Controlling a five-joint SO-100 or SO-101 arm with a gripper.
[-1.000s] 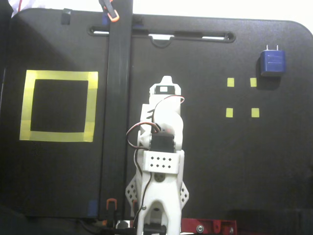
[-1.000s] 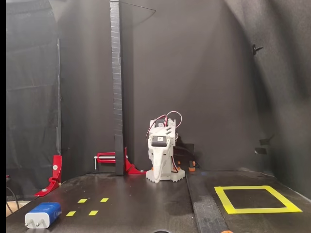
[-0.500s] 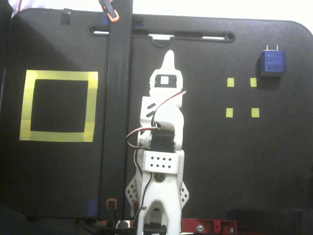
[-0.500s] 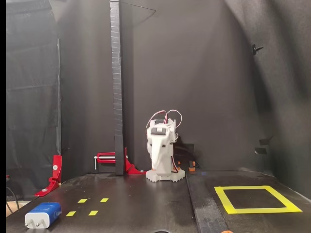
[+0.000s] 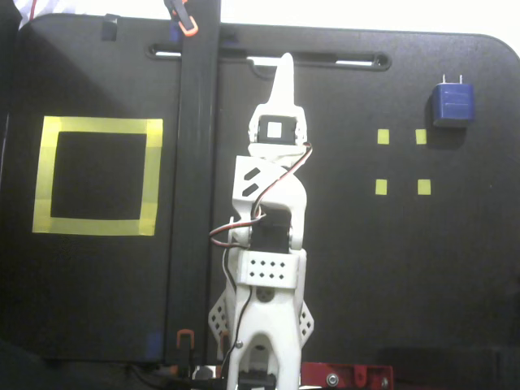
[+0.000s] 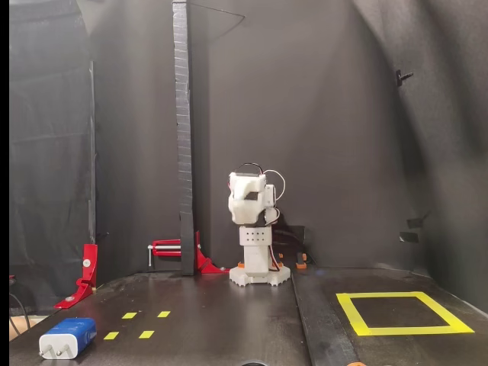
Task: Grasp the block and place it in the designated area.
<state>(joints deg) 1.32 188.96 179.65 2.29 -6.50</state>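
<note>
With the gripper (image 5: 285,65) apparently closed and empty, and the block (image 5: 452,103) near the tabletop's far right corner in a fixed view, a reach could fall short or nudge it toward the edge.

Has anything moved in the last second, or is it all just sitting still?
Only the arm moved: it unfolded, lifting and stretching its pincer forward across the table toward the far edge. Nothing was grabbed or dropped. The blue block and the yellow taped square stayed where they were.
</note>
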